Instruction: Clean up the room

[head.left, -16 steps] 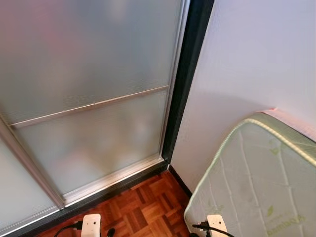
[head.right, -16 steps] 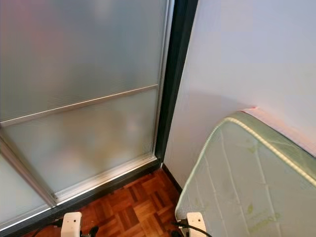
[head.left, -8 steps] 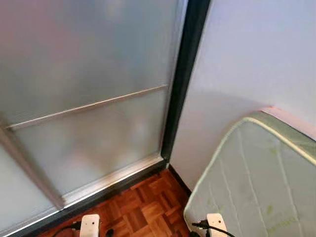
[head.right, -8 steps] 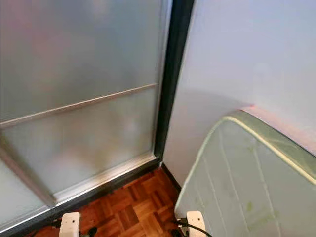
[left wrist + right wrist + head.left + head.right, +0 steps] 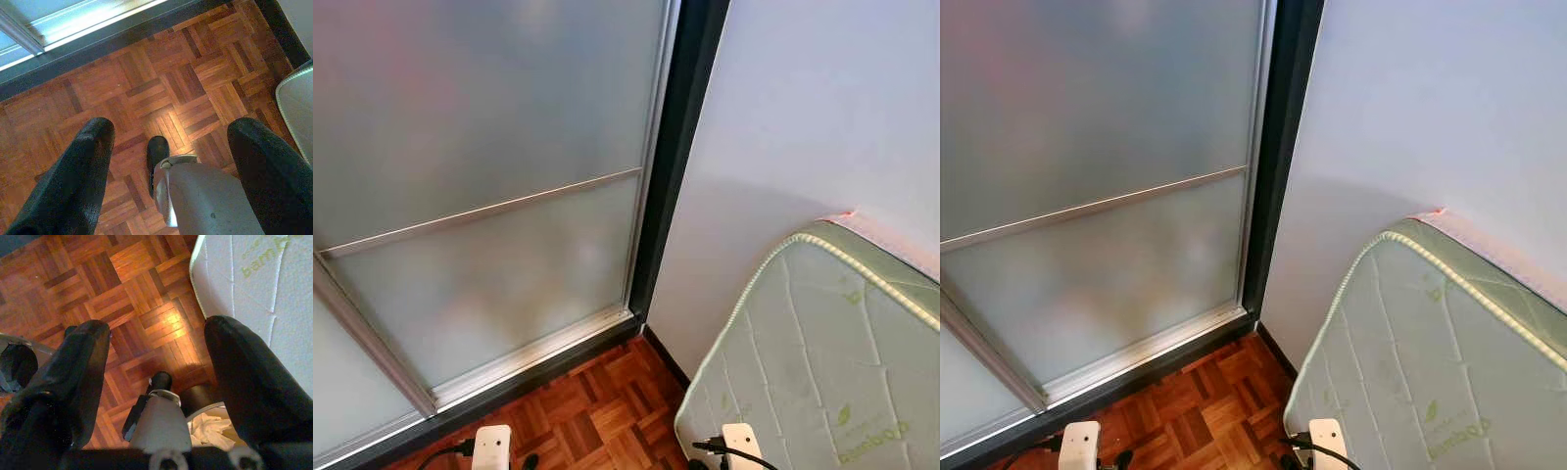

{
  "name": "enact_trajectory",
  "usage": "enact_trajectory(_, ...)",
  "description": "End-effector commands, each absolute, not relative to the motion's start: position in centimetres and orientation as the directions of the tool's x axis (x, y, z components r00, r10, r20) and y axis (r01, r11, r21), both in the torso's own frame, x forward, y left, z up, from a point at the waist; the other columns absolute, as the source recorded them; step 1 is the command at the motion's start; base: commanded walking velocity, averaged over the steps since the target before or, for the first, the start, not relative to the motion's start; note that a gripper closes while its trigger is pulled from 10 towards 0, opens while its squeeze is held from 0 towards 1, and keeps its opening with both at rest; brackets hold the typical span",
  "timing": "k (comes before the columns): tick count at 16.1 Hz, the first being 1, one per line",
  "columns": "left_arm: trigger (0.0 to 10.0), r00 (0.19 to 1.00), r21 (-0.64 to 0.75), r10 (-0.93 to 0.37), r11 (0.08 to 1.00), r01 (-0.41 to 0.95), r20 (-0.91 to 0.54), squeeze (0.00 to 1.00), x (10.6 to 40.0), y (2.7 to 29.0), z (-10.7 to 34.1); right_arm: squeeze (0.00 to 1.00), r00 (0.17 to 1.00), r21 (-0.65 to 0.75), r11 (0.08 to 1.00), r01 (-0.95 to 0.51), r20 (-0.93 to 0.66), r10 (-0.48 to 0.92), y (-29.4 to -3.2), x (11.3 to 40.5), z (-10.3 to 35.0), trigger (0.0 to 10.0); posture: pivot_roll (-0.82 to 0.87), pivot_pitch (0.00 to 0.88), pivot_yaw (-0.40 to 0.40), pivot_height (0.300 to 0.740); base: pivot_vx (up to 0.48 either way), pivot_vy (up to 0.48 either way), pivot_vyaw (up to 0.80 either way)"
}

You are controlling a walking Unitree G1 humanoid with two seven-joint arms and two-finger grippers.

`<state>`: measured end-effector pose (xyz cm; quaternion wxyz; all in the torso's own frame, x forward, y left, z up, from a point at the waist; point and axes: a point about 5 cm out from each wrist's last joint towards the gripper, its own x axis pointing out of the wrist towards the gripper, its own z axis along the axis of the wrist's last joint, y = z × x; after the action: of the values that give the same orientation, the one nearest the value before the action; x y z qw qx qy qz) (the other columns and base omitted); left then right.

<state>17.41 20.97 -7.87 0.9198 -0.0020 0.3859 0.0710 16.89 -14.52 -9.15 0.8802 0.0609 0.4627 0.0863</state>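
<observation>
Both claws hang with fingers spread apart and nothing between them: the left gripper point(image 5: 166, 161) above bare parquet floor point(image 5: 122, 88), the right gripper point(image 5: 156, 382) over the same wood, just beside the mattress point(image 5: 254, 293). Ahead, the room narrows to a corner. A frosted glass sliding door point(image 5: 480, 166) in silver rails meets a dark frame point(image 5: 680, 147), then a plain white wall point(image 5: 803, 108). Leaning against that wall stands the quilted, pale green mattress, its corded edge rounded at the corner. Open floor is a small wedge of glossy reddish blocks between door track and mattress. Crumpled tan paper lies in a round bin low beside the right arm.
</observation>
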Motion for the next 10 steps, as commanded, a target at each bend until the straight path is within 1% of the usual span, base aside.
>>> enact_trajectory(1,10.0,0.672,0.051,0.128,0.99,-0.133,-0.729,0.0,16.97,20.79,-8.17,0.0,0.57,0.182,0.98,-0.083,-0.798,0.196,-14.82,17.24,-8.98,10.0,0.18,0.0,-0.124,0.74,0.0,0.0,0.0)
enact_trajectory(5,10.0,0.671,0.051,0.128,0.99,-0.133,-0.73,0.0,16.95,20.73,-8.2,0.0,0.567,0.171,0.982,-0.085,-0.802,0.189,-14.95,17.18,-9.02,10.0,0.18,0.0,-0.125,0.74,0.0,0.0,0.0)
enact_trajectory(7,10.0,0.669,0.053,0.131,0.989,-0.136,-0.731,0.0,16.87,20.76,-8.22,0.0,0.567,0.166,0.983,-0.085,-0.803,0.184,-15.0,17.2,-9.02,10.0,0.18,0.0,-0.125,0.74,0.0,0.24,0.0)
enact_trajectory(10,10.0,0.667,0.054,0.133,0.989,-0.138,-0.733,0.0,16.8,20.79,-8.26,0.0,0.568,0.17,0.982,-0.081,-0.802,0.186,-15.0,17.21,-9.01,10.0,0.18,0.0,-0.127,0.74,0.0,0.0,0.0)
